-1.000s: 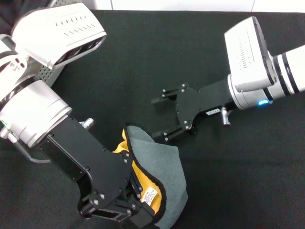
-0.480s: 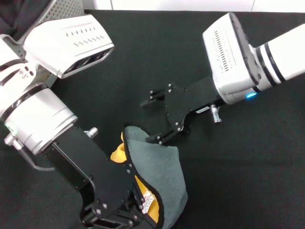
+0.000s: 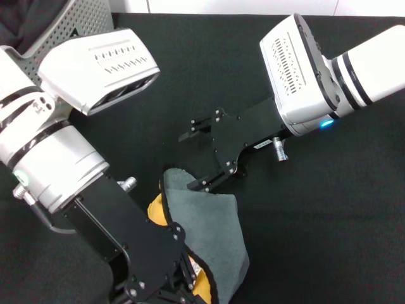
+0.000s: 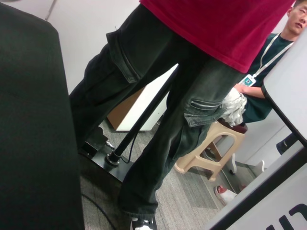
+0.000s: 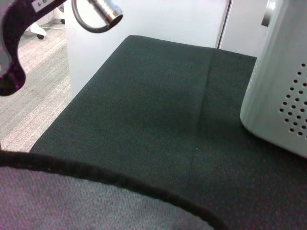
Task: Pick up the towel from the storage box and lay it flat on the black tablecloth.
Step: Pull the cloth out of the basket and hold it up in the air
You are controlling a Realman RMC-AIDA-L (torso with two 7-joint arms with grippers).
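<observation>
Already out of the storage box (image 3: 76, 19) at upper left, the towel (image 3: 212, 234) hangs over the black tablecloth (image 3: 316, 221) at lower centre, pinched by the left gripper (image 3: 183, 288), so spreading likely comes next, needing the wide-open right gripper (image 3: 196, 158) to close on the towel's top edge.

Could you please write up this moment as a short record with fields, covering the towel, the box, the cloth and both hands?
towel: bunched, grey side up, yellow showing at its left edge, hanging from the left hand above the cloth near the front
black tablecloth: covers the table
storage box: far left corner, partly hidden by the left arm
left hand: raised above the table at the front, over the towel's near end; its grip is hidden
right hand: open, lower finger at the towel's far edge, upper finger apart from it
task state: towel is out of the box, not yet flat
</observation>
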